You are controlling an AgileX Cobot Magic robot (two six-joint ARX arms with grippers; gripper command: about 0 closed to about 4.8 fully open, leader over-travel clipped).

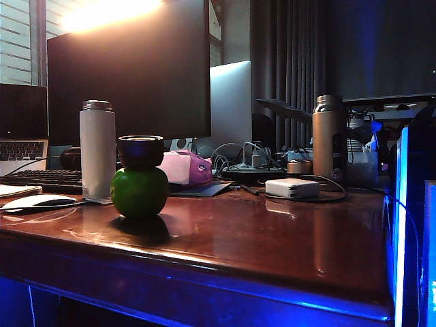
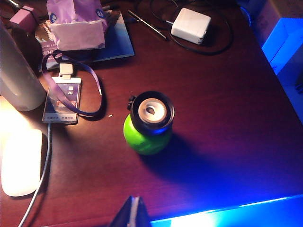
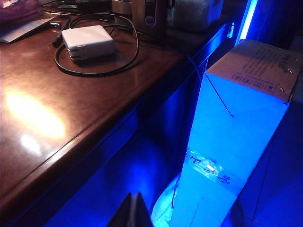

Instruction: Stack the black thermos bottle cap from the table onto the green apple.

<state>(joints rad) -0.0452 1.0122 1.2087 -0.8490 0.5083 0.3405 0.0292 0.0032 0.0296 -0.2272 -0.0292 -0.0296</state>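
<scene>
Near the front left part of the table, the green apple sits on the glossy reddish-brown wood, and the black thermos bottle cap rests upright on top of it, open side up, touching the apple and nothing else. From above, the left wrist view shows the cap centred over the apple, its pale inner rim ringed in black.

The left gripper hangs above the front edge of the table, well apart from the apple; only the tips of its fingers show, pressed together with no gap between them, and they hold nothing. The right gripper is off the table altogether, beyond its right edge and over the blue-lit floor beside a tall cardboard box; its fingertips likewise meet and carry nothing.

Behind the apple, toward the back left, stands a white thermos bottle, with a white mouse near the left edge and a lanyard badge lying between bottle and apple. A pink pouch lies further back. Toward the back right, a white power adapter rests inside a loop of black cable, with a copper-coloured thermos bottle standing just behind it.
</scene>
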